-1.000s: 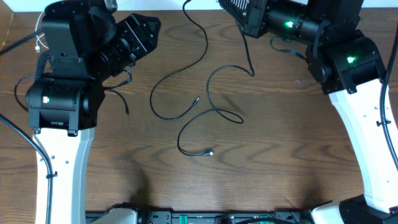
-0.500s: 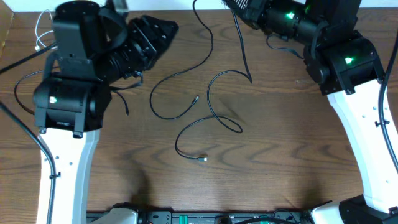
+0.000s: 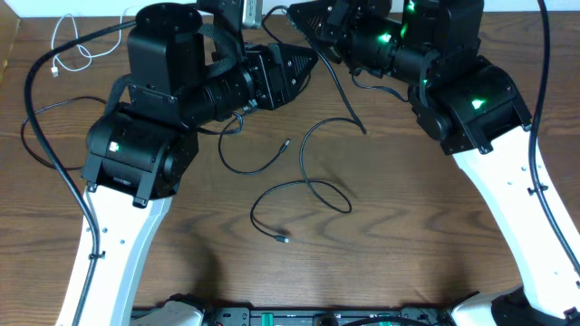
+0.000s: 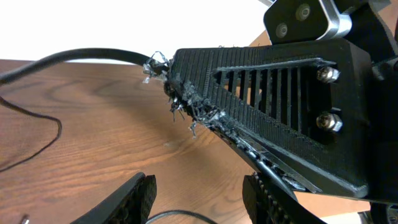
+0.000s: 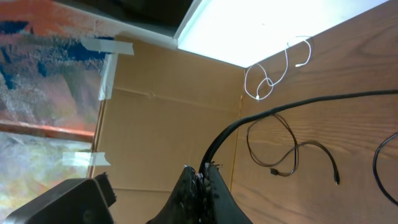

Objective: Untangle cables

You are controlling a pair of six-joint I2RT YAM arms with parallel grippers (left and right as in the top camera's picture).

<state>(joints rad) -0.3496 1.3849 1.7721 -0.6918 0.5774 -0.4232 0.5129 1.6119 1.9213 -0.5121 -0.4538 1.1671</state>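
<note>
Up at 12 o'clock, hard against the far edge of the table [image 3: 426, 254], finds both grippers nose to nose from overhead, with barely any free wood between them. Leaves wide bare wood from 4 round to 8 o'clock, hemmed by white arm links [image 3: 530, 226] at 3 and 9. Sets a long black cable [image 3: 303, 152] at the centre, looping down to a plug near 6 o'clock, and another long stretch of black cable [image 3: 246, 170] curving just beside it toward 9, plug near the first but not touching. Tucks a white cable [image 3: 55, 43] into the corner at 10 o'clock, well apart from the rest.

From the left wrist, gives what overhead hides: left gripper [image 4: 198, 180] with fingers roughly half spread, wood showing between them, nothing clamped. Catches also a lifted black cable [image 4: 87, 53] coming in from 9 o'clock to the tip of the other arm's ribbed finger.

From the right wrist, shows right gripper [image 5: 200, 180] pressed fully together on that lifted black cable, arching off toward 3 o'clock above the wood. Adds a cardboard panel [image 5: 168, 124] standing along the left table edge at 9 o'clock, plus a thin plugged cable [image 5: 295, 148] lying near that edge, hard to pick out overhead. Can trace from overhead where the lifted black cable runs down to the wood.
</note>
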